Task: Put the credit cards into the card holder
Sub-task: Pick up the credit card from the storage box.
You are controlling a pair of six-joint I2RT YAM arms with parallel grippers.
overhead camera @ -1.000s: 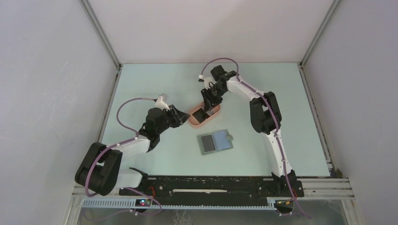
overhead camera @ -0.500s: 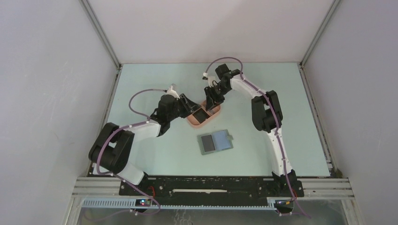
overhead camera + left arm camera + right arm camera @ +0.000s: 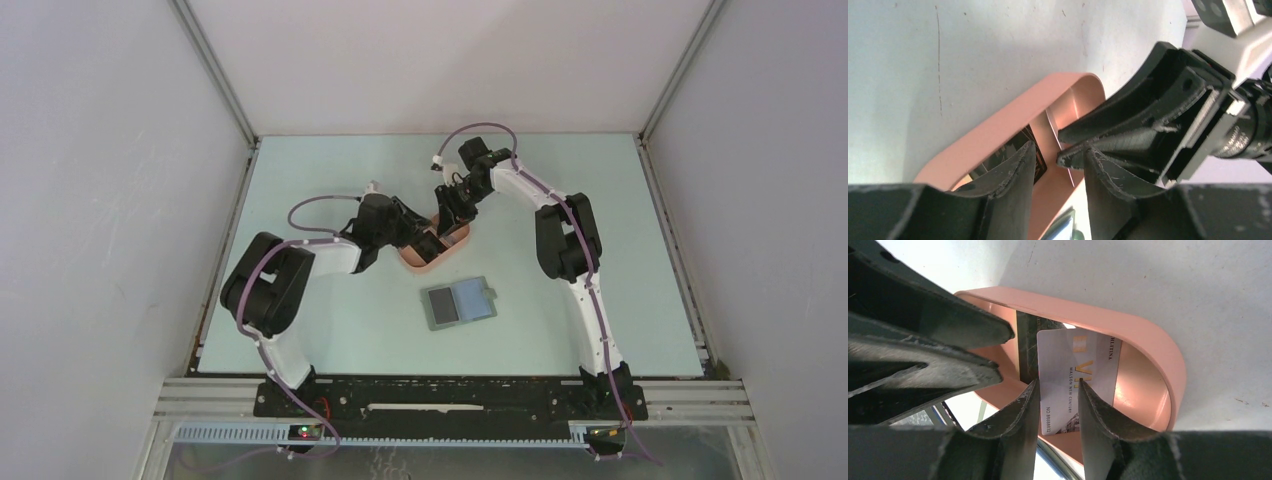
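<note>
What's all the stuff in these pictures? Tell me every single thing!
table: 1, pale green, under everything
tray: 1, pink, oblong, near the middle of the table
white card: 1, white with gold letters, inside the tray
dark card: 1, dark, inside the tray, partly behind the white card
card holder: 1, grey-green, lying open on the table, nearer the arm bases than the tray
cables: 2, purple, one looping along each arm
left gripper: 1, black, jaws apart, tips at the tray
right gripper: 1, black, jaws apart, tips in front of the white card
</note>
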